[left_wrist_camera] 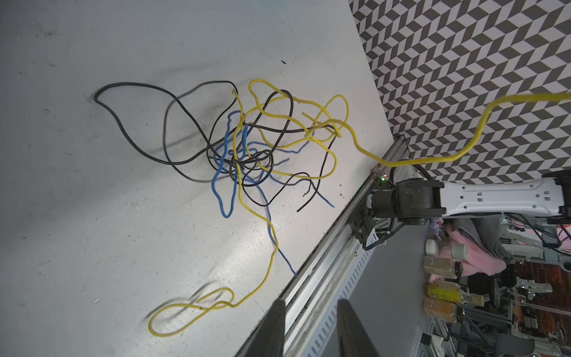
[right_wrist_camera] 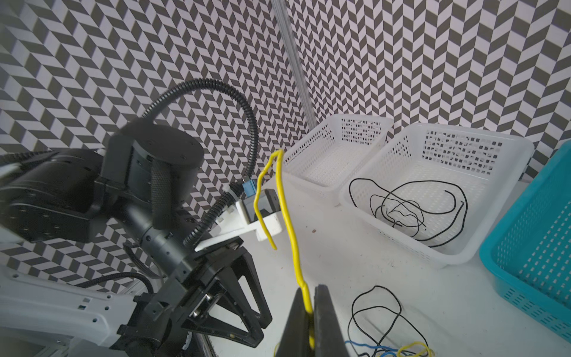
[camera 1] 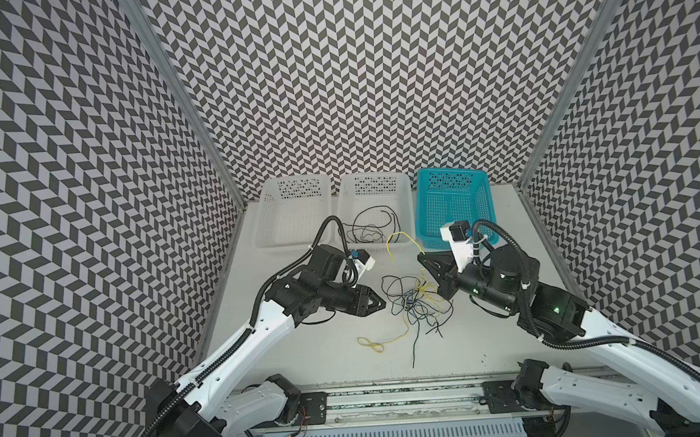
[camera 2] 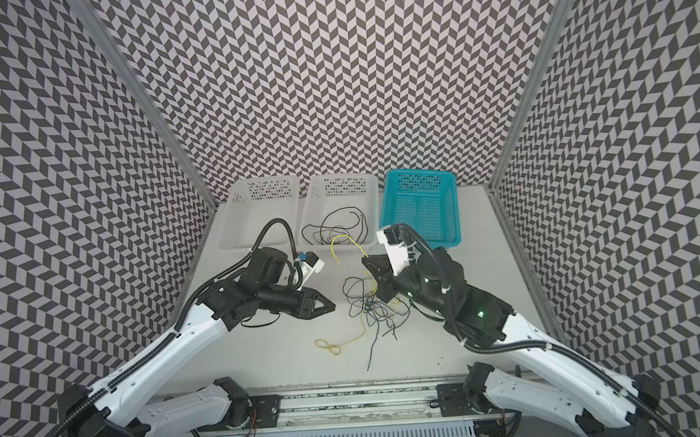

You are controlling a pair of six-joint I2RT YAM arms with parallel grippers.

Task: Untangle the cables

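Most of the cables [camera 1: 418, 302] are piled in a loose knot on the table [camera 1: 306, 355] between the two arms. Black, blue and yellow strands are crossed over each other every which way. A few black cables [camera 1: 367, 226] are already laid in the middle white basket [camera 1: 375, 184].

The right claw [right_wrist_camera: 310, 296] is clamped tight on a yellow cable [right_wrist_camera: 289, 222], which is held up off the table and arches over with its free end hanging. The left claw [left_wrist_camera: 310, 304] is parked a little open beside the knot, nothing gripped in it.

These wires can be expected to be feather-light and floppy but a bit springy, so curls get kept and neighbours get dragged along when one is pulled. They're probably best grabbed near a free end or on a raised loop, away from the crossings — thin stuff like this is easily missed or slipped out of if it's pinched flat against the table. The knot could be pinned by one claw while a strand is drawn out slowly by the other.
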